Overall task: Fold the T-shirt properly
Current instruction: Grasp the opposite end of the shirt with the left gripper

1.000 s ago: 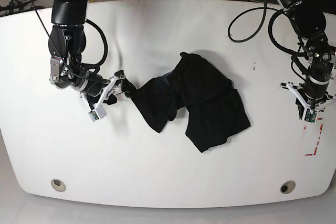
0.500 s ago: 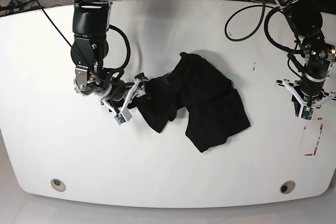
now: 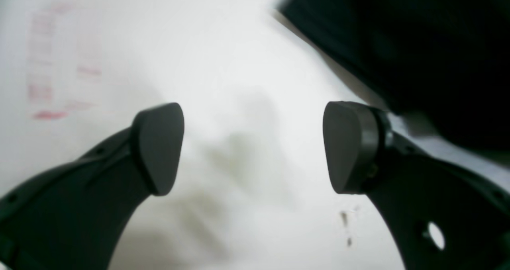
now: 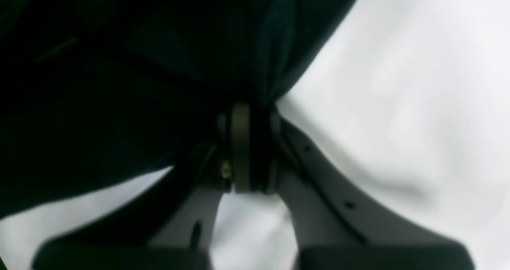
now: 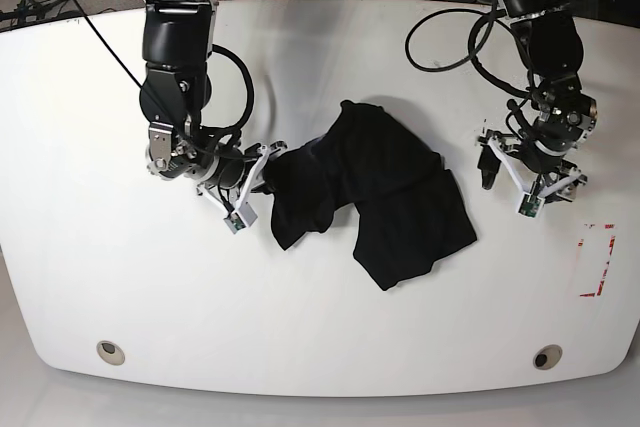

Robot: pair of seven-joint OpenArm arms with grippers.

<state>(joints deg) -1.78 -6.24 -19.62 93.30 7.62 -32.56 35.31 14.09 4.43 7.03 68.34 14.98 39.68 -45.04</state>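
1. Right claw [image 5: 268, 169] clamped on T-shirt [image 5: 385, 197] edge, crumpled mid-tabletop [image 5: 320, 327].
2. Left claw [image 5: 530, 172] spread wide, empty, beside shirt.
3. Shifted inward since earlier; right claw newly pinched, left newly spread.

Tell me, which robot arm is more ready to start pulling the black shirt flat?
The right one, I think. The right gripper is already pinched shut on an edge of the T-shirt. The left gripper is open with only bare table between its fingers, beside the shirt, not touching it.
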